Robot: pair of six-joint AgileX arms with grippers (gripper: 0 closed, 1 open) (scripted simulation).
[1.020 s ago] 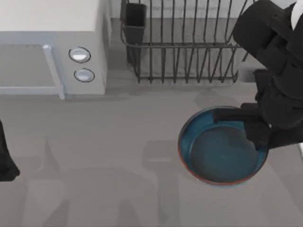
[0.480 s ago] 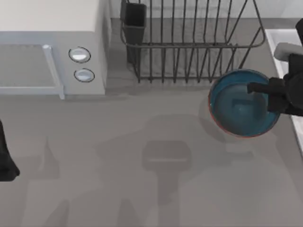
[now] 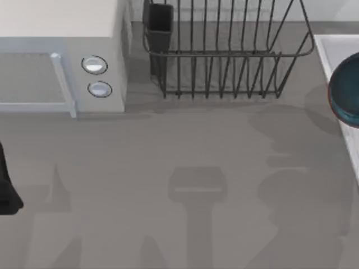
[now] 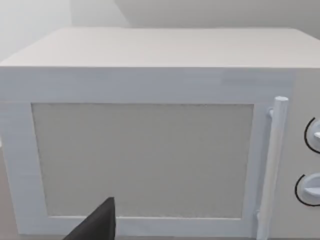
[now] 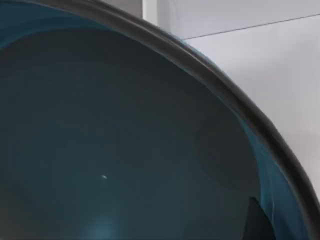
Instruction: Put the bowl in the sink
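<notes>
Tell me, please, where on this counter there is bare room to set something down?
The wide grey stretch of counter in front of the microwave and the dish rack is bare, from the left arm at the left edge across to the sink rim. It is crowded along the back, and at the right edge the bowl sits over the sink.

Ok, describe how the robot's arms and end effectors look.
The left arm is matte black and blocky, at the top view's left edge. Its end effector is a plain black angular wedge. No cables or markings can be made out.
</notes>
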